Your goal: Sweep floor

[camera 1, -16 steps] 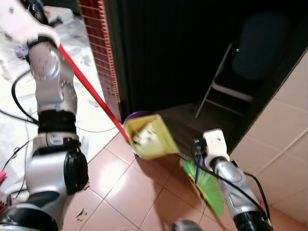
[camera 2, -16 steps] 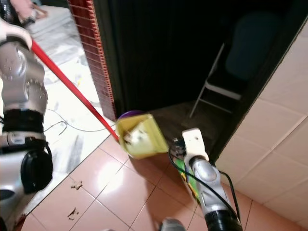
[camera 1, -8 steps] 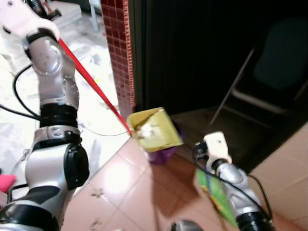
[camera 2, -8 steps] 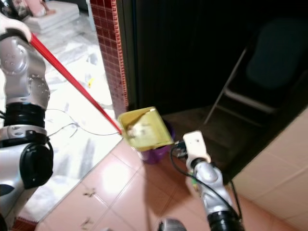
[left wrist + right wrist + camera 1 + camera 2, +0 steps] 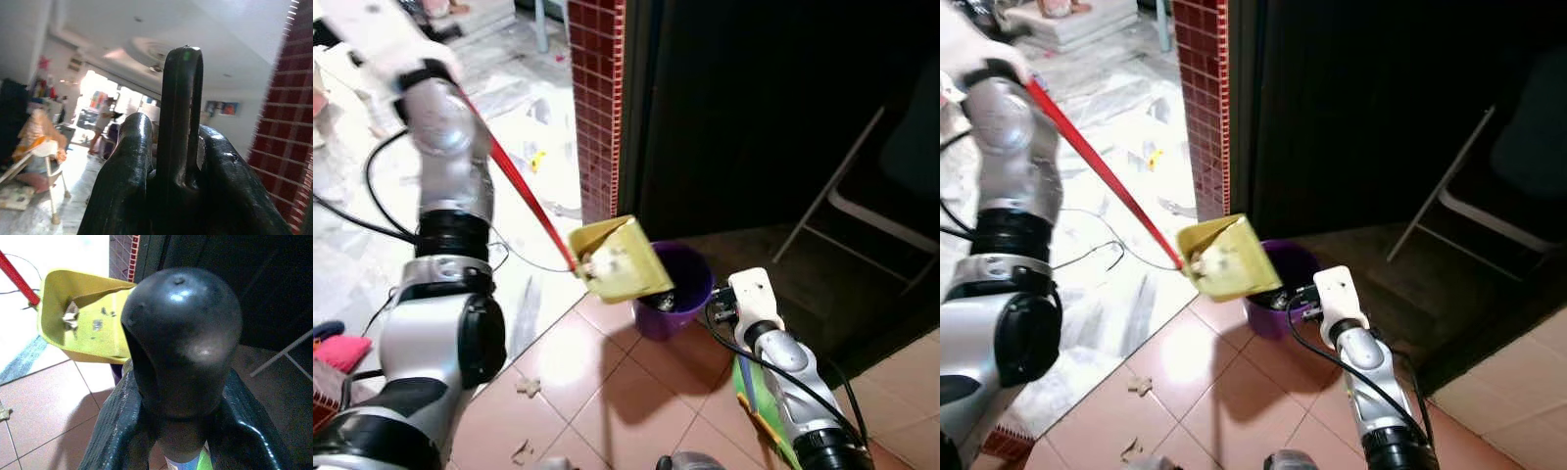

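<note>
Hanging in the air above the rim of a purple bucket (image 5: 675, 294), a yellow dustpan (image 5: 615, 259) tilts on the end of a long red handle (image 5: 514, 201). Pale scraps of debris lie inside the pan, near where the handle joins it. The handle slants up and away from the bucket to the raised left arm, where the left hand (image 5: 168, 161) has its two black fingers (image 5: 122, 176) pressed tight around a dark looped handle end. The right hand (image 5: 178, 431) sits low, just beside the bucket, its fingers closed snugly around a rounded black knob; below that arm a green broom (image 5: 754, 401) shows. The bucket stands on salmon floor tiles (image 5: 607, 411), near a red-tiled pillar (image 5: 597, 98) and a dark doorway. A folding chair (image 5: 871, 196) stands inside the doorway, well beyond the bucket. Small paper scraps (image 5: 527, 387) lie on the tiles near the bucket.
</note>
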Motion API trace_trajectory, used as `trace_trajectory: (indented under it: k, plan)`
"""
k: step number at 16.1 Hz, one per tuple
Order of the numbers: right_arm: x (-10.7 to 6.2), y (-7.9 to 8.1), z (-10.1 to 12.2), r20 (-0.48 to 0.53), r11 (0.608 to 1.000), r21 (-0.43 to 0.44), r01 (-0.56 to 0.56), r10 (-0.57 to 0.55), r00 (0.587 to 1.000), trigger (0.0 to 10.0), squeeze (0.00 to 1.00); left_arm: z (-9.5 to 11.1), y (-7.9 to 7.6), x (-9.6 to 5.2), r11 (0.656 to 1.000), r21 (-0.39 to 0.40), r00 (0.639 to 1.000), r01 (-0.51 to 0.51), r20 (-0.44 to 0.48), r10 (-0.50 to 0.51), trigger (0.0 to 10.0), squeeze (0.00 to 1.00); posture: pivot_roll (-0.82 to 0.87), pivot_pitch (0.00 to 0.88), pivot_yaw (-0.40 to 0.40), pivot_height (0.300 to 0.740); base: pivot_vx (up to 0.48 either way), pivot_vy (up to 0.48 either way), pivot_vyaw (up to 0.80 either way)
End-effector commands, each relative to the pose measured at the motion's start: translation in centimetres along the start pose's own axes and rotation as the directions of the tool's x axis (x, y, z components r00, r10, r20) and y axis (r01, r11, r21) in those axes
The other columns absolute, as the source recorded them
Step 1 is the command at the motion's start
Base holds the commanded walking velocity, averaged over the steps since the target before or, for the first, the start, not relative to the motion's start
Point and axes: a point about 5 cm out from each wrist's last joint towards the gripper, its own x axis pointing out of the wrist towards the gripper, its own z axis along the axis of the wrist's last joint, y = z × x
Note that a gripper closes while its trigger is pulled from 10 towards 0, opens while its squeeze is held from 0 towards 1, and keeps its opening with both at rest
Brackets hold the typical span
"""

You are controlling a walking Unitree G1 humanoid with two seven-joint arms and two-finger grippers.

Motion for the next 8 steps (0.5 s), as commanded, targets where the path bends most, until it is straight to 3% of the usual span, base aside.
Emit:
trace_trajectory:
  k: [1, 5, 8]
  plan:
    - [-0.2, 1.4, -2.0, -0.071, 0.989, 0.138, -0.061, 0.072, 0.995, 10.0, 0.0, 1.9, -0.8, 0.6, 0.999, -0.046, 0.996, 0.002, 0.086, 0.002, 10.0, 0.0, -0.13, 0.0, 0.083, 0.74, 0.0, 0.0, 0.0]
    - [-0.4, 1.6, -1.7, -0.057, 0.988, 0.143, -0.054, 0.063, 0.996, 10.0, 0.0, 1.9, -3.0, -0.1, 0.997, -0.036, 0.993, 0.063, 0.104, -0.059, 10.0, 0.0, -0.14, 0.0, 0.102, 0.74, 0.0, 0.0, 0.0]
    - [-0.6, 2.1, -1.3, -0.022, 0.983, 0.178, -0.042, 0.046, 0.999, 10.0, 0.0, 2.5, -5.7, -0.4, 0.986, -0.013, 0.977, 0.164, 0.14, -0.16, 10.0, 0.0, -0.16, 0.0, 0.154, 0.74, 0.0, 0.0, 0.0]
